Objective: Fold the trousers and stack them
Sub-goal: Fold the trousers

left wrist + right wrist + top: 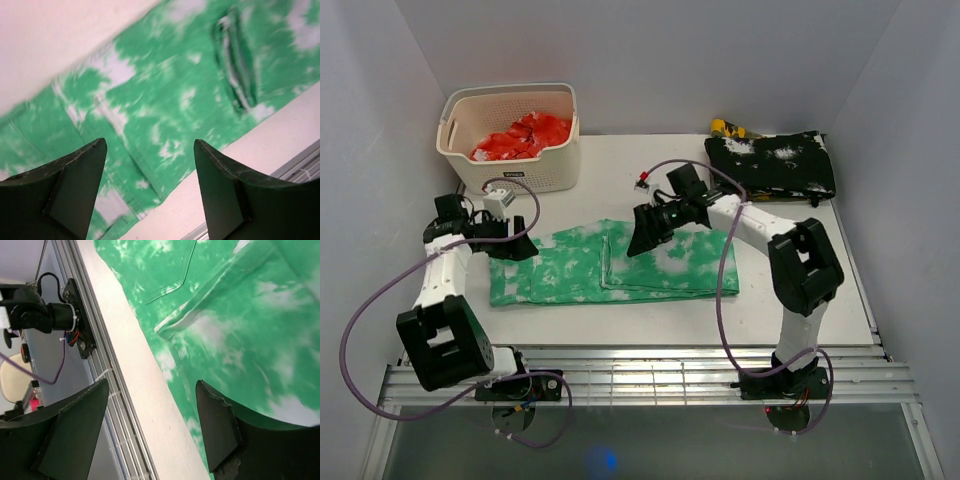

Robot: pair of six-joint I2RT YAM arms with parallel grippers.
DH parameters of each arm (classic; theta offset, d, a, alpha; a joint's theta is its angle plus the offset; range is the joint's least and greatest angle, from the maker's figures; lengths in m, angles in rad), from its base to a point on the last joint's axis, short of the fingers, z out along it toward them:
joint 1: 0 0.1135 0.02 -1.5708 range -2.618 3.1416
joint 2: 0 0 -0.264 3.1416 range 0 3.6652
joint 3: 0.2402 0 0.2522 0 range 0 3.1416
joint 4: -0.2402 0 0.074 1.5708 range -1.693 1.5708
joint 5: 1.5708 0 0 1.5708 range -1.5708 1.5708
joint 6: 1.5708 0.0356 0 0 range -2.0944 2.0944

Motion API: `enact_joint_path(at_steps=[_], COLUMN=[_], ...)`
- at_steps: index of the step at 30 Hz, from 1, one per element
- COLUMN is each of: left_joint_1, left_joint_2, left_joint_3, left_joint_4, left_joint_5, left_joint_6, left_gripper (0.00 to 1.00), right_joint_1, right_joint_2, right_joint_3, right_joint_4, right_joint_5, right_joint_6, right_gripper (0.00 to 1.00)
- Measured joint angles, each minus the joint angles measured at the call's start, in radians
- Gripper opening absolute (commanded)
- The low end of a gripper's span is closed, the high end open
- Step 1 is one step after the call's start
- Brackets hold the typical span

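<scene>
The trousers (615, 265) lie flat mid-table as a long green and white band, well short of a finished fold. The right-hand part carries a second layer on top, its edge running across the band near the middle, while the left part lies lower and shorter. I judge at least one more fold is due, and the stacking has not begun. The right gripper (642, 235) hangs over the folded layer's far edge with its claw spread and nothing between the fingers. The right wrist view shows cloth and bare table beneath it. The left gripper (515, 248) is at the band's left end, claw likewise spread and holding nothing, well above the cloth. Plain pale walls (670, 60) close in the room on three sides. The table (766, 305) is white and smooth, and a slatted rail (650, 375) runs along its near edge. A black speckled folded garment (775, 165) sits at the far right corner, the likely place for the stack. A cream basket (510, 95) at the far left holds red cloth (525, 135). A small yellow item (728, 128) lies behind the black garment, and I cannot identify it.
</scene>
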Motion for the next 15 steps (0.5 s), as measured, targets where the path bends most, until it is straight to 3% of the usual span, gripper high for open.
enact_joint_path(at_steps=[4,6,11,15], left_joint_1=[-0.079,-0.143,-0.306,-0.470], left_joint_2=[-0.094,-0.111,-0.066,0.030], left_joint_3=[0.064,0.064,0.038,-0.030], left_joint_4=[-0.001,0.010,0.117,0.298], left_joint_5=[0.124,0.172,0.266,0.327], left_joint_6=[-0.022,-0.059,-0.215,-0.397], left_gripper=[0.81,0.80,0.74,0.69], right_joint_1=[-0.145,-0.224,-0.391,-0.467], right_joint_2=[-0.139,-0.166,-0.097,-0.007], right_joint_3=[-0.046,-0.083,-0.171,-0.233], right_joint_4=[-0.062,-0.106,-0.248,-0.343], right_joint_5=[-0.058,-0.079,-0.126,-0.168], right_joint_6=[-0.123,-0.188,-0.347,-0.449], right_gripper=[0.78,0.73,0.62,0.56])
